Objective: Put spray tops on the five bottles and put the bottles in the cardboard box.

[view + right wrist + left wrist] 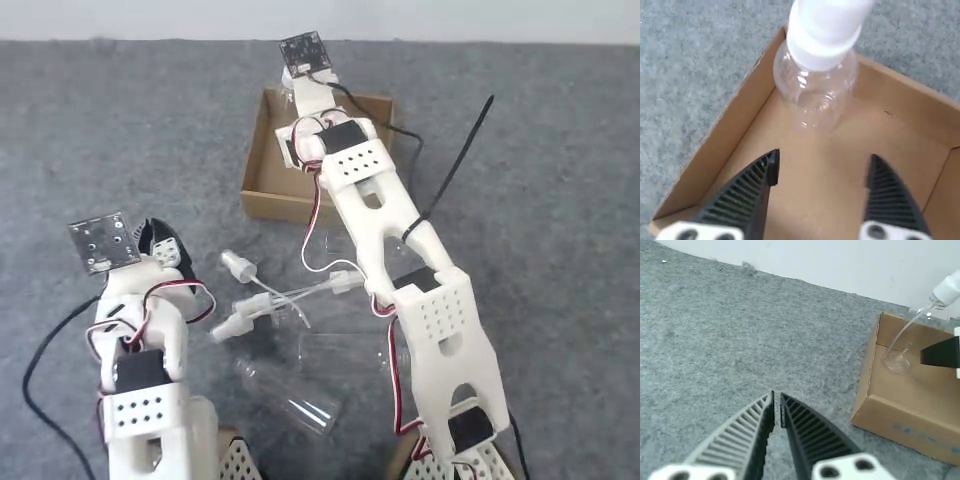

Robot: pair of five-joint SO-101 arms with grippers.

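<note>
We see right gripper (823, 162) spread above box (710, 170), clear of bottle (815, 97) inside; its top (825, 30) is cut off at frame edge. Left gripper (777, 399) pinched together, empty.

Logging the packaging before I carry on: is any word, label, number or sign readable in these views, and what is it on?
Blue print on the outer wall of the cardboard box, left wrist view: too blurred to read.
Clear bottle with white spray top, right wrist view: no label or marking shows.
Nothing here can be quoted as legible text.
</note>
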